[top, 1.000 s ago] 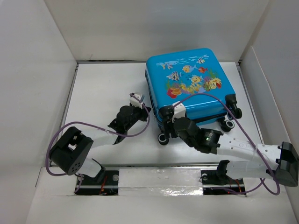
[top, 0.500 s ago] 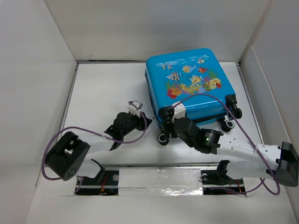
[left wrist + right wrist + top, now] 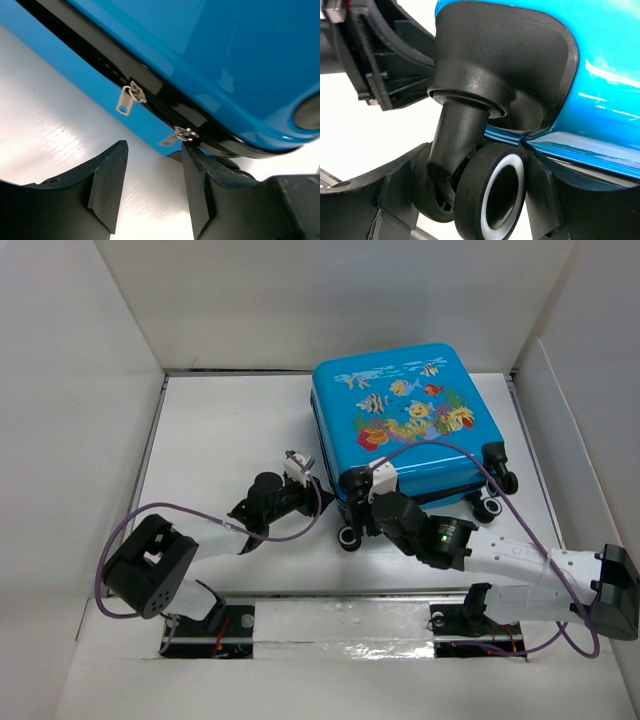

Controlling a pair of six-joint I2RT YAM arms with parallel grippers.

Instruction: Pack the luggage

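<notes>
**Luggage** (image 3: 405,430): blue fish-print suitcase, shut, lying flat at 1 o'clock on the white table (image 3: 220,430), wheels toward me.

**Left gripper** (image 3: 152,156): jaws apart, holding nothing, aimed at the zip seam. Two metal zipper pulls (image 3: 125,100) hang just ahead, at 11 and 1 o'clock. I judge it is lined up to take one.

**Right gripper** (image 3: 470,195): fingers straddle a caster wheel (image 3: 492,197), likely to steady the case. Whether they clamp it I cannot tell.

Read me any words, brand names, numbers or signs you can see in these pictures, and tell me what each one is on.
None readable.
The suitcase shows only fish and coral pictures, no lettering.
Its zipper pulls and wheel, seen close, bear no marks that show.
</notes>
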